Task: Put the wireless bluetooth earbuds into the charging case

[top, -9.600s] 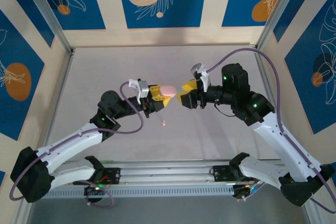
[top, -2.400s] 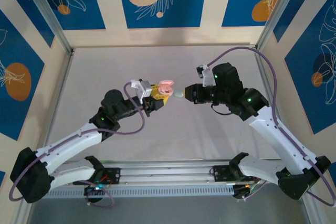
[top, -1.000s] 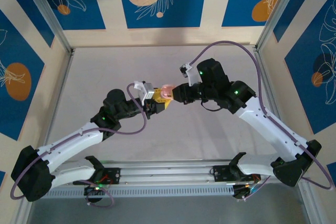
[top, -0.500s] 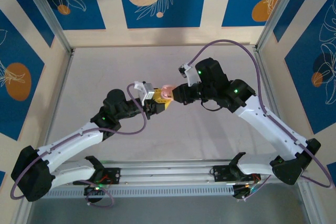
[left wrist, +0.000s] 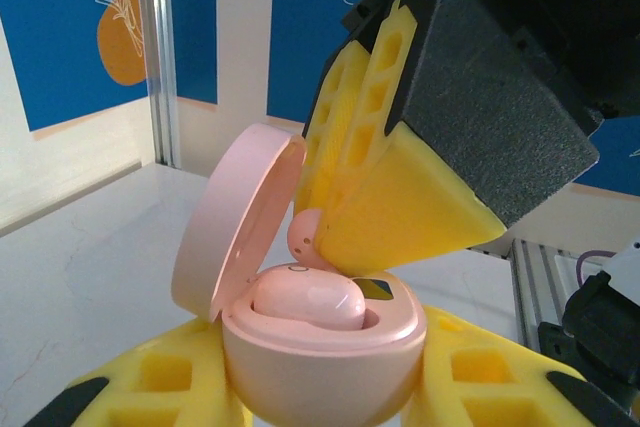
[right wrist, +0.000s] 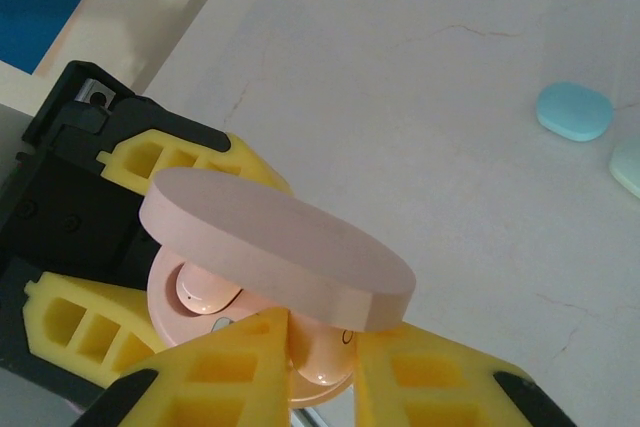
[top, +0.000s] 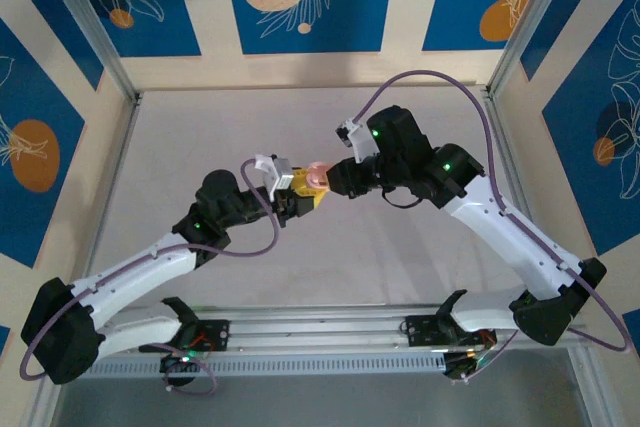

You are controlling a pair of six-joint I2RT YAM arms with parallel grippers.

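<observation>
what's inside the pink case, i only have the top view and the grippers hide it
Observer: the case has its lid open, and one pink earbud is seated inside.
Operator: and the other bud
Observer: a second pink earbud is pinched by the right gripper, beside the open lid just above the case, not seated yet.
Operator: anything on the table
Observer: a pale teal rounded piece lies on the table; bud or case, I cannot tell.
</observation>
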